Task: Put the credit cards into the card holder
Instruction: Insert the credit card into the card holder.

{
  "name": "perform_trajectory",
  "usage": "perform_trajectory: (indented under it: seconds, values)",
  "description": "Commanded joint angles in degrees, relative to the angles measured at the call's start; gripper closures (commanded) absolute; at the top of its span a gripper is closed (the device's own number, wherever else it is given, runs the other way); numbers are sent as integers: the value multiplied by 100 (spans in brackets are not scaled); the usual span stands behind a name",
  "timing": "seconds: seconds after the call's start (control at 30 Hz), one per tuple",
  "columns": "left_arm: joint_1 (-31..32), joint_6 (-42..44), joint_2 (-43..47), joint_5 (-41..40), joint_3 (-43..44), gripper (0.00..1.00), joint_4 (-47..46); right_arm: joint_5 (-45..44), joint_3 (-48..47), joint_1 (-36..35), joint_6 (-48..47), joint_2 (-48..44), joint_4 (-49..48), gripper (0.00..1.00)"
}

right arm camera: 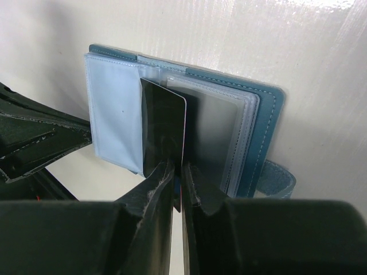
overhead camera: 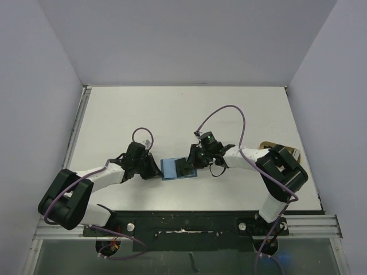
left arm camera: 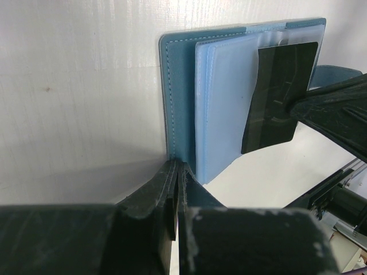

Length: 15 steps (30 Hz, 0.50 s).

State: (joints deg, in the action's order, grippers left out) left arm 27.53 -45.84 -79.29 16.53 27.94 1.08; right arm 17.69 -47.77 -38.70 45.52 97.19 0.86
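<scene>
Right gripper was pressed together on the near edge of a black credit card, which stood against the light-blue inner sleeves of the card holder; whether the card sat inside a slot could not be told. Left gripper was pinched onto the teal cover edge at the opposite side. The card holder lay open on the white table, between the two arms, its snap tab protruding beside the right fingers.
</scene>
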Motion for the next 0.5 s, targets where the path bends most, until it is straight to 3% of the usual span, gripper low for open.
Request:
perform_trajectory:
  seconds: [0.0,0.47]
  values:
    - [-11,102,84,-10,-18,100,35,25,57,-24,-109,-5,-59,90]
    - [-24,225,45,-31,70,100,147,-72,-257,196,-851,217,566,90]
